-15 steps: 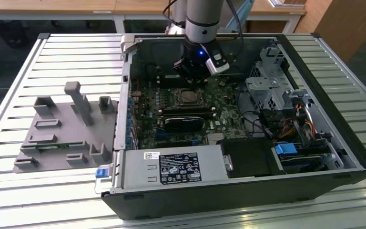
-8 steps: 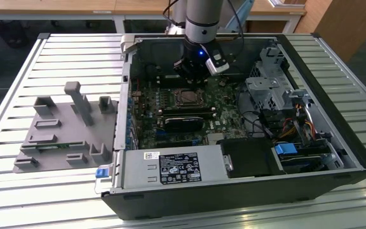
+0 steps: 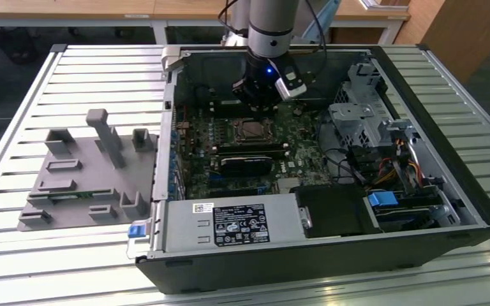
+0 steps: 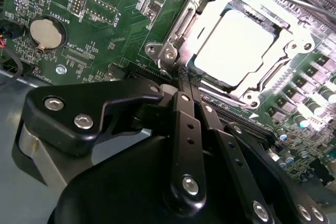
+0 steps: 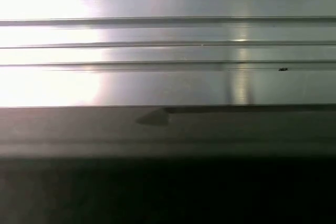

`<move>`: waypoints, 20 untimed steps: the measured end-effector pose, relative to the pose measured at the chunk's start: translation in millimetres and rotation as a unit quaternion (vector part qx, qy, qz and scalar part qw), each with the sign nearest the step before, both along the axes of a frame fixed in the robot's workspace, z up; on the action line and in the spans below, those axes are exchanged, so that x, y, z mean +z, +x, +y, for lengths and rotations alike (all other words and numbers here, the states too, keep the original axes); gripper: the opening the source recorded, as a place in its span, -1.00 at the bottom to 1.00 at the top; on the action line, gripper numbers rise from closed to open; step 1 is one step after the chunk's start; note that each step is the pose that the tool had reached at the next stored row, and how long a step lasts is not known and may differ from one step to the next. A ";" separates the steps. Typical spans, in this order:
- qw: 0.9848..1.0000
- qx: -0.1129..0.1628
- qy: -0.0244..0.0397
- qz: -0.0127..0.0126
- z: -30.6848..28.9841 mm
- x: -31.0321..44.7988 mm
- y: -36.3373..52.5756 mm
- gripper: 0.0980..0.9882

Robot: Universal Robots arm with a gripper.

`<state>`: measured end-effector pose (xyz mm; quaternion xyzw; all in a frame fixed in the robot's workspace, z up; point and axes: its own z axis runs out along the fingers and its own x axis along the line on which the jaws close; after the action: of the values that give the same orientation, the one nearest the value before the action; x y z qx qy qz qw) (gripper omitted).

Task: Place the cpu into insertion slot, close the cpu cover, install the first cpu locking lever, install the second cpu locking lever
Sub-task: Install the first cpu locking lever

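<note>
We see printed labels [image 3: 235, 224] on the power supply [image 3: 228, 223] at the computer case's front edge in the exterior view, but cannot read them. White lettering marks the green circuit board [image 4: 105, 19] in the second wrist view, too small to make out.

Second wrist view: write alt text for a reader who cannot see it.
The black claw, fingers closed together, points at the corner of the cpu cover, which lies shut over the cpu on the green circuit board. A round coin battery sits on the board off to one side.
</note>
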<state>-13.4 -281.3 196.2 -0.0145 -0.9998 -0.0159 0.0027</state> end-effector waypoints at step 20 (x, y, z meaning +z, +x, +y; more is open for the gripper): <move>1.000 0.000 0.003 0.000 -2.3 16.8 0.1 -0.96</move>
<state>-13.2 -283.6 213.0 -0.0144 -0.9997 -0.0185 0.0026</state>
